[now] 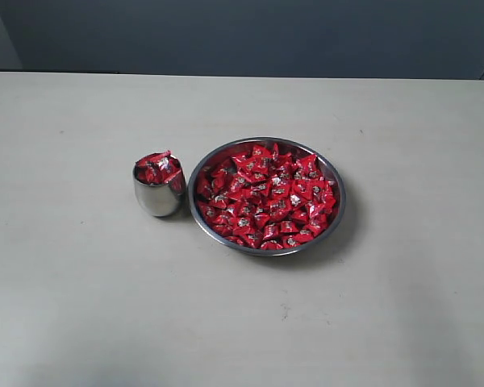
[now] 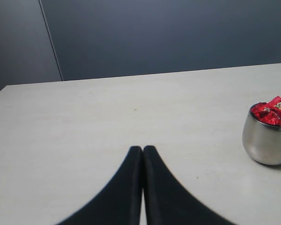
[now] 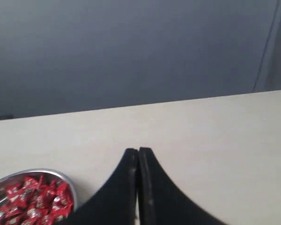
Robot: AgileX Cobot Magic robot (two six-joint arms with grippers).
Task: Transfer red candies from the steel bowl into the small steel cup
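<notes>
While both arms sit back from the work, I see the left gripper (image 2: pixel 143 148) with its two black fingers pressed flat together, holding nothing and touching nothing but each other. The right gripper (image 3: pixel 138 150) is the same: fingers closed tip to tip, empty.

From the left wrist camera I get only the cup (image 2: pixel 267 140), well apart from the gripper and cut by the picture's edge, with candies (image 2: pixel 272 112) heaped above its rim. Only pale table (image 2: pixel 84 122) lies between the fingers and the cup. The right wrist camera gives me the other vessel instead: part of the bowl (image 3: pixel 37 171), its candies (image 3: pixel 33 201) filling it, off to one side of the closed fingers.

The exterior camera is the one that shows both together, and neither arm. There the cup (image 1: pixel 157 193) stands upright just left of the bowl (image 1: pixel 262 251); I cannot tell whether they touch. Red candies (image 1: pixel 266 197) cover the bowl's floor, and a few more (image 1: pixel 157 168) top the cup. Behind the table (image 1: pixel 81 306) runs a dark grey-blue wall (image 1: pixel 226 32).
</notes>
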